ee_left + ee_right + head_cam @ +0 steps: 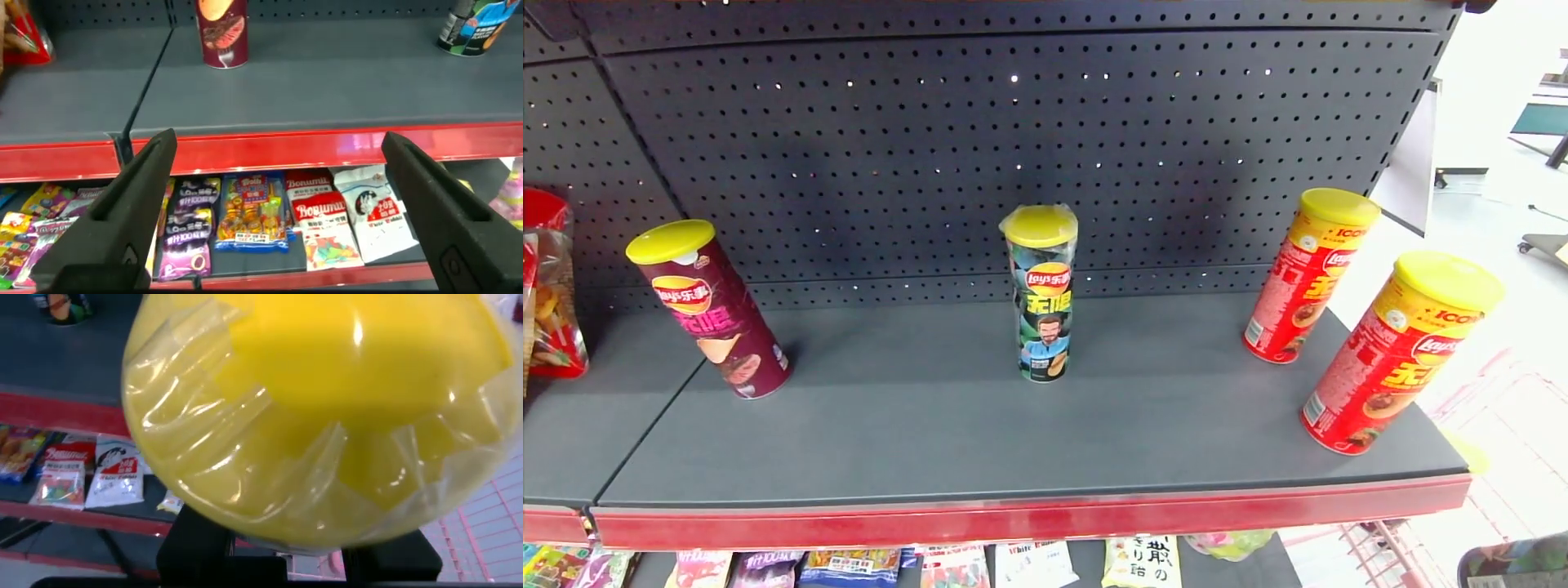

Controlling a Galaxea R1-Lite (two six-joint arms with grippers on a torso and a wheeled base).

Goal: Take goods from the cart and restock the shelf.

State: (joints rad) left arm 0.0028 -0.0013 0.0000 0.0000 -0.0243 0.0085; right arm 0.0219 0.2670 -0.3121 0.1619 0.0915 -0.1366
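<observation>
Yellow-lidded can (327, 400) between right fingers (204, 554)

Stock colours as I log them from the console: shelf (980, 425) dark grey, front strip (1029, 516) red; back panel (980, 147) charcoal, dotted with rows of small holes. Maroon can (715, 314), yellow lid. Green-and-black can (1044, 298), cartoon figure printed on it, yellow lid. Two red cans (1308, 278) (1396, 359), each with yellow band and lid. Red bag (547, 294). Lower packets (253, 216) purple, blue, red and white. Left gripper (278, 140), black fingers (122, 220). Fifth can (327, 416), yellow lid under clear crinkled film.
</observation>
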